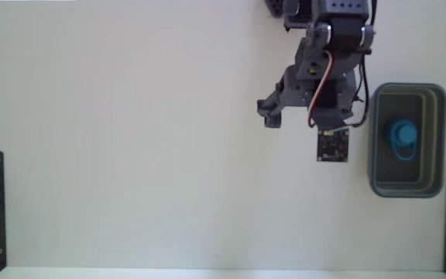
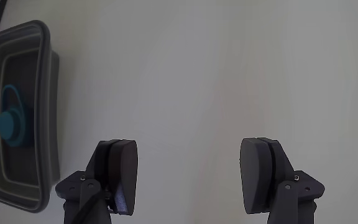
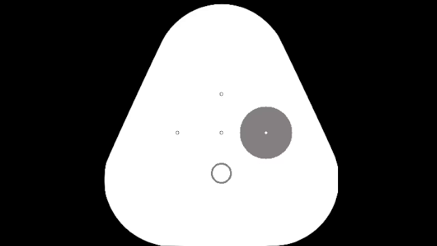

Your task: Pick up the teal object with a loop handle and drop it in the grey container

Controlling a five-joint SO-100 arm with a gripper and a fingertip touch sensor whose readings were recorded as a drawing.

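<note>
Your teal object with a loop handle [image 2: 13, 123] already lies inside the grey container [image 2: 47, 87], on its dark floor — in the fixed view it sits near the middle of the bin [image 1: 440, 139], with the loop [image 1: 403, 150] pointing toward the lower end. Judging from that, the drop looks done.

Your gripper [image 2: 188, 174] is spread wide and carries nothing; in the wrist view bare table shows between the two pads [image 2: 124, 171], and the bin sits off to the left, apart from them. In the fixed view the arm [image 1: 324, 74] hangs over the table just left of the container.

If you ever need to take the piece again, expect it to be light, stiff plastic, and probably a bit slick. The round cup body is the surer place to pinch — close across its sides. The loop looks thin and could twist or slip between the pads, and the bin's walls would crowd an approach.
</note>
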